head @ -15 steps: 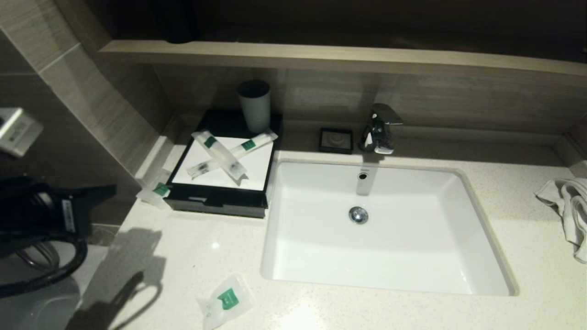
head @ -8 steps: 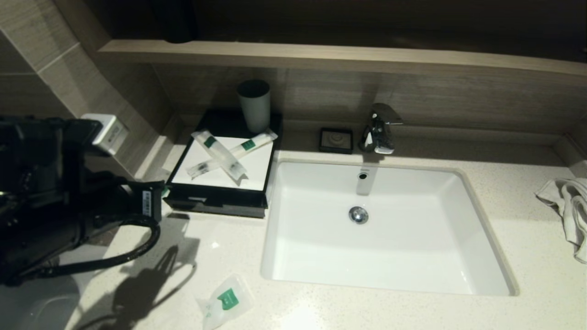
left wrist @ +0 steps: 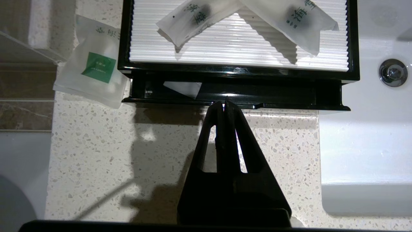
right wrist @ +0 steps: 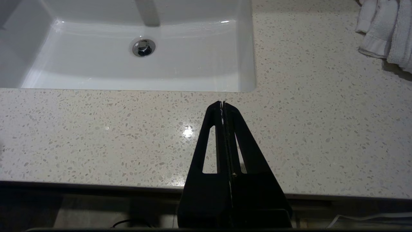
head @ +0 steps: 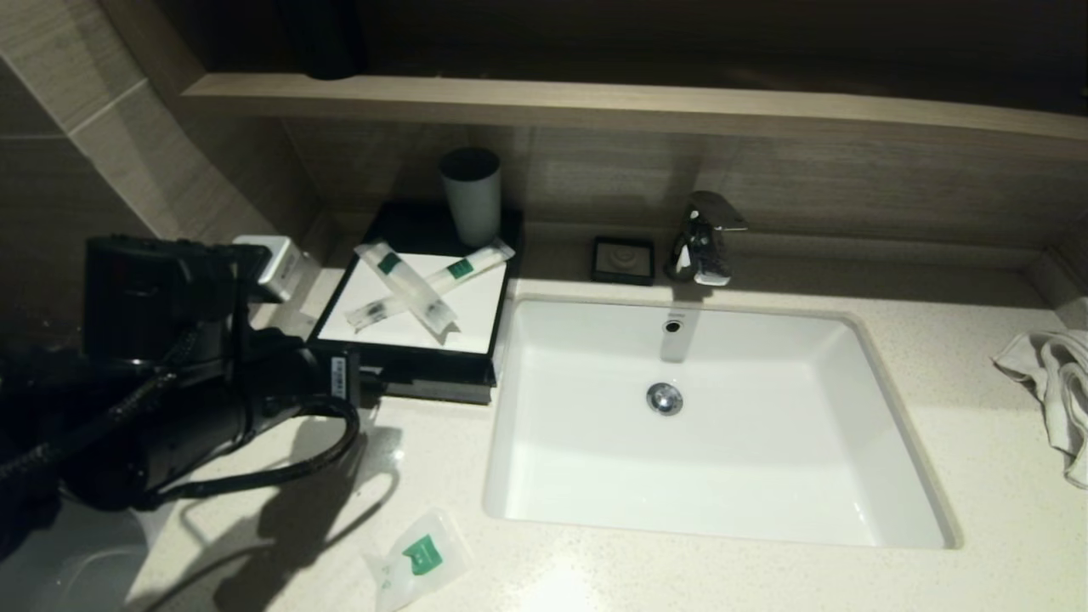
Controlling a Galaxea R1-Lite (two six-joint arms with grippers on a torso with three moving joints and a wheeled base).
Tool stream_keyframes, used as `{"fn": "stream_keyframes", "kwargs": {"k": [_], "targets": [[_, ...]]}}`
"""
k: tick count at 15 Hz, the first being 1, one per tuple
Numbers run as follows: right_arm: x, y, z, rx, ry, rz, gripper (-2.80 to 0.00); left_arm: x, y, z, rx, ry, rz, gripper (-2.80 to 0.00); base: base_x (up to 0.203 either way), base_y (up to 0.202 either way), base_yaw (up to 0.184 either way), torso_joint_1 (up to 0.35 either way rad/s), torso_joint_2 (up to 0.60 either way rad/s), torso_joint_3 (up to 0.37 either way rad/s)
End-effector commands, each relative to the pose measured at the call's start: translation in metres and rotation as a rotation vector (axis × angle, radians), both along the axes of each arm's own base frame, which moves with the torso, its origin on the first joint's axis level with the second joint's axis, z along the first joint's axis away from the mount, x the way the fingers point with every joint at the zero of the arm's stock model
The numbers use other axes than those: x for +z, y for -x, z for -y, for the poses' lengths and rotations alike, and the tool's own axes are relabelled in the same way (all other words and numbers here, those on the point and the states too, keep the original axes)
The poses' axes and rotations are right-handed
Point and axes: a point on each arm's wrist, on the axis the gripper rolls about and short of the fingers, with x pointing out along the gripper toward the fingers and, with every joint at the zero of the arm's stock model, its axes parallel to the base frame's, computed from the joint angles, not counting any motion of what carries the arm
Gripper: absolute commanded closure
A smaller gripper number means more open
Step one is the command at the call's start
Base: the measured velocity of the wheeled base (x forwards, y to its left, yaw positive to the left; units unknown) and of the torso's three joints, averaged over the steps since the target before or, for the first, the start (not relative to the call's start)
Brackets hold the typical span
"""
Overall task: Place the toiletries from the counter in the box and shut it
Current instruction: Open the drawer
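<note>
A black box [head: 425, 389] with a white ribbed top stands left of the sink. Two long clear packets [head: 406, 287] [head: 466, 267] lie crossed on its top. Its drawer [left wrist: 289, 96] sticks out a little at the front, with a white piece [left wrist: 182, 89] inside. My left gripper [left wrist: 225, 102] is shut and empty, its tips at the drawer's front edge; the head view shows it at the box's front left [head: 361, 387]. A green-labelled sachet [left wrist: 93, 72] lies against the box's left side. Another sachet [head: 418, 557] lies on the counter's near edge. My right gripper [right wrist: 222, 103] is shut over the counter in front of the sink.
The white sink [head: 510, 340] takes up the middle, with a chrome tap [head: 701, 238] behind it. A cup [head: 471, 197] stands on the box's back part. A small black dish [head: 623, 259] sits by the tap. A towel [head: 1054, 382] lies at the far right. A tiled wall rises on the left.
My left arm has swung in from the left to the box's front and now hides the sachet beside the box in the head view. Nothing else has moved.
</note>
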Motion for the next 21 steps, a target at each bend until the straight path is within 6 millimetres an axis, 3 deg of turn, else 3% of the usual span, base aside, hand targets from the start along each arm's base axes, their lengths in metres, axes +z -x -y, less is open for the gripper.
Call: {"fn": "stream_keyframes", "kwargs": {"k": [1, 11, 21], "targets": [[0.000, 0.000, 0.000, 0.000, 0.000, 0.001, 0.00, -0.009, -0.008, 0.004, 0.010, 0.003, -0.036, 0.00, 0.000, 0.000, 0.000, 0.000, 0.00, 0.000], [0.000, 0.000, 0.000, 0.000, 0.000, 0.000, 0.00, -0.035, -0.023, 0.013, 0.014, -0.011, -0.104, 0.00, 0.000, 0.000, 0.000, 0.000, 0.00, 0.000], [0.000, 0.000, 0.000, 0.000, 0.000, 0.000, 0.00, -0.035, -0.022, 0.017, 0.015, -0.002, -0.075, 0.00, 0.000, 0.000, 0.000, 0.000, 0.00, 0.000]]}}
